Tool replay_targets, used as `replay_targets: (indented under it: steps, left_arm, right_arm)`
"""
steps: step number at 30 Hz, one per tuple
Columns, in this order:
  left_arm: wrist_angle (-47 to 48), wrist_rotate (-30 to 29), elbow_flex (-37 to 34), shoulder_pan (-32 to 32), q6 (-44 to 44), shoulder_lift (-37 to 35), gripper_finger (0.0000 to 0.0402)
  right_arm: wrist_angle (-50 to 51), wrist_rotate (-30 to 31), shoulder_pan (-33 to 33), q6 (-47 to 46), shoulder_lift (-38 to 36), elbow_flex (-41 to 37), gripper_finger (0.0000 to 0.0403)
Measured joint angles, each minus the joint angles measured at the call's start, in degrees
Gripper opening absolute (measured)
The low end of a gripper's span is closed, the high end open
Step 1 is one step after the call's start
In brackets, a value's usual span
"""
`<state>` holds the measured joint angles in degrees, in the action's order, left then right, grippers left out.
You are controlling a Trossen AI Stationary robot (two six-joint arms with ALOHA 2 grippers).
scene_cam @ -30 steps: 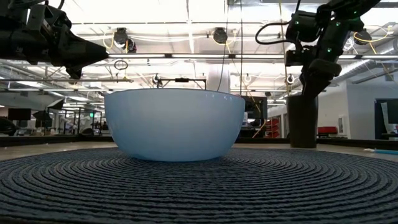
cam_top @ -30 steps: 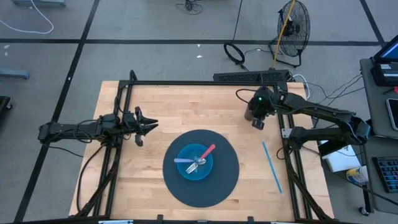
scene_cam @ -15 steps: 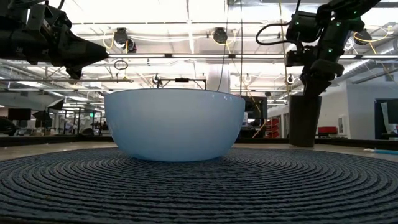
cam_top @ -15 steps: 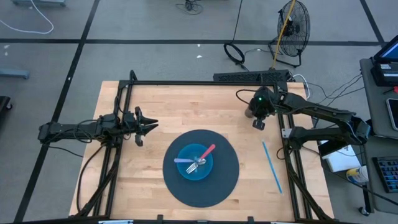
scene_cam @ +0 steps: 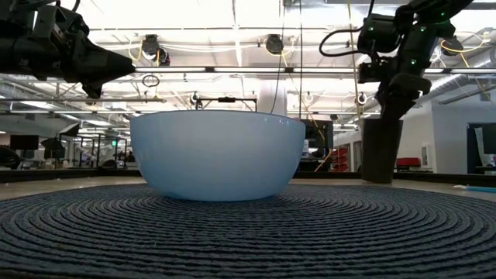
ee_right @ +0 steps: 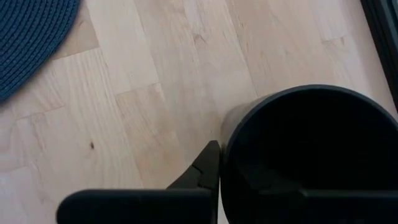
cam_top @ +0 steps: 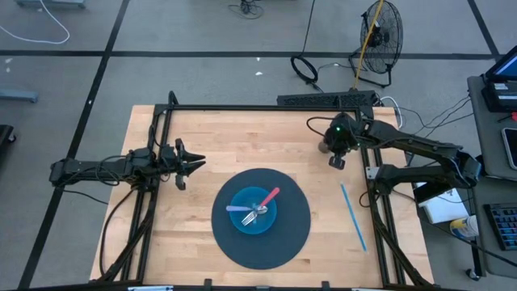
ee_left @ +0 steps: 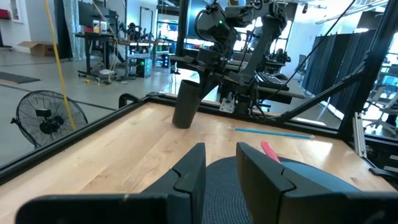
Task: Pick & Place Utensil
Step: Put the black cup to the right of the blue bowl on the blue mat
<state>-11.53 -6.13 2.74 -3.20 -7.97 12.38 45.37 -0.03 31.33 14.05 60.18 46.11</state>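
Observation:
A light blue bowl [cam_top: 245, 225] stands on a round dark blue mat [cam_top: 287, 242] in the middle of the table. In it lie a pink-handled fork and a purple-handled spoon. A thin blue utensil [cam_top: 353, 217] lies flat on the wood at the right. A dark cup [cam_top: 324, 146] stands at the far right, with my right gripper [cam_top: 336, 158] shut on it. My left gripper [cam_top: 194, 164] hovers open at the left, level, pointing at the mat. My right gripper has the dark cup by its rim wall [ee_right: 225, 144]. One finger [ee_right: 208, 167] lies against the outside; the other is lost in the dark inside of the cup. The fingers slant down from above. The cup's base rests on the table [scene_cam: 377, 180].
A black frame rail [cam_top: 242, 108] runs along the table's far edge, and side rails stand by both arms. Bare wood lies between the mat and the cup. A fan [cam_top: 380, 32] and cables are on the floor beyond the table.
My right gripper has shut on the cup's rim without shifting its place. The cup's top has leaned a little toward the table's right, and its base has stayed on the table.

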Motion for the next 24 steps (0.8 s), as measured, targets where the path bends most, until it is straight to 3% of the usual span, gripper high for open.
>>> replay_targets:
  steps: [9,24]
  left_arm:
    - [-0.33,-0.41,0.00,0.02,0.09,0.00,0.0093]
    - [-0.66,-0.55,0.00,0.00,0.28,-0.02,0.0093]
  right_arm:
    - [6.28,-0.01,-1.31,-1.19,-0.02,5.22,0.0003]
    - [9.43,-0.07,-13.58,-8.07,-0.02,12.26,0.0002]
